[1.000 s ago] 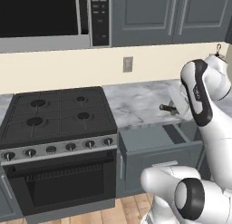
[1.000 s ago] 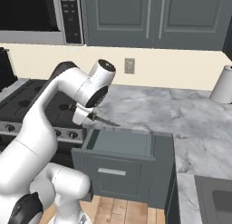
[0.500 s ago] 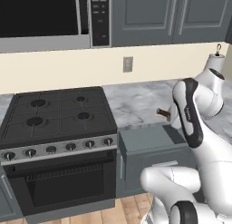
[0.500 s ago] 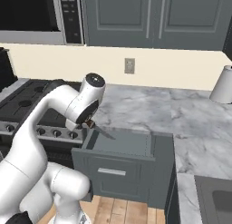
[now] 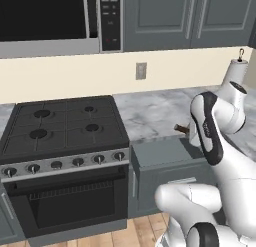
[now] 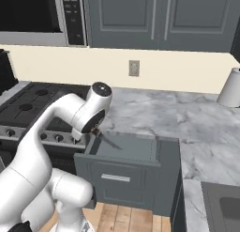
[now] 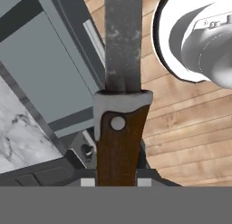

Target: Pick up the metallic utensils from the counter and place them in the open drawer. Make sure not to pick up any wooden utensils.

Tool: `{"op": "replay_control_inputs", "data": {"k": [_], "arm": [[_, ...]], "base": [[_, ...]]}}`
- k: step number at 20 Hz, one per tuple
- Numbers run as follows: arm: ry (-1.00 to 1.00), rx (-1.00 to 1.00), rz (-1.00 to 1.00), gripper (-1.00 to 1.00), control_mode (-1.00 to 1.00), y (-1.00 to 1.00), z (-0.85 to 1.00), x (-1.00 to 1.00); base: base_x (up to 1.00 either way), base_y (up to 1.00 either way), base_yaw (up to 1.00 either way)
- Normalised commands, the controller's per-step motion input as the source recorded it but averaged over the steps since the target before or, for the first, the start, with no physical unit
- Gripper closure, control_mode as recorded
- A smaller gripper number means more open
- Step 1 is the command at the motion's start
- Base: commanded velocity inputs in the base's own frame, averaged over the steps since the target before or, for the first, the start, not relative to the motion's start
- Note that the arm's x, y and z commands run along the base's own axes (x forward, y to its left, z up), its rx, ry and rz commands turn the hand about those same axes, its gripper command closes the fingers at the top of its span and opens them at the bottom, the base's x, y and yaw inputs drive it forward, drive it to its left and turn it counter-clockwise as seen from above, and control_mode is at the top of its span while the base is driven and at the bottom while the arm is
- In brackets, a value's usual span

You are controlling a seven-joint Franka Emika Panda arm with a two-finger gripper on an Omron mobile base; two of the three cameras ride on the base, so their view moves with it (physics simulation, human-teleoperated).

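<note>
My gripper (image 7: pixel 117 182) is shut on a metallic knife (image 7: pixel 122 51) with a dark brown riveted handle (image 7: pixel 118 148) and a grey blade. In the right base view the gripper (image 6: pixel 96 131) hangs at the left rear corner of the open drawer (image 6: pixel 140 172), with the blade (image 6: pixel 110 143) slanting down over the drawer's inside. The left base view shows the handle's end (image 5: pixel 180 128) sticking out beside the arm, above the drawer (image 5: pixel 157 152). The marble counter (image 6: pixel 187 118) runs behind and to the right. The wooden utensils are out of view.
A black stove (image 5: pixel 60 126) stands directly left of the drawer, with a microwave (image 5: pixel 45 16) above it. A white paper towel roll (image 6: pixel 231 88) stands at the back right of the counter, and a sink (image 6: pixel 225 207) lies at the front right. Wooden floor (image 7: pixel 190 128) lies below.
The arm has swung down, carrying the knife from above the counter's edge to low over the open drawer. The grip has not changed.
</note>
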Motion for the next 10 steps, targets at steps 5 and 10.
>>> {"op": "replay_control_inputs", "data": {"k": [5, 10], "arm": [[0.14, -0.01, 0.00, 1.00, -1.00, -0.07, -0.22, 0.19], [0.10, -0.01, 0.00, 1.00, -1.00, -0.04, -0.22, 0.21]], "base": [[0.00, 0.00, 0.00], [0.00, 0.00, 0.00]]}}
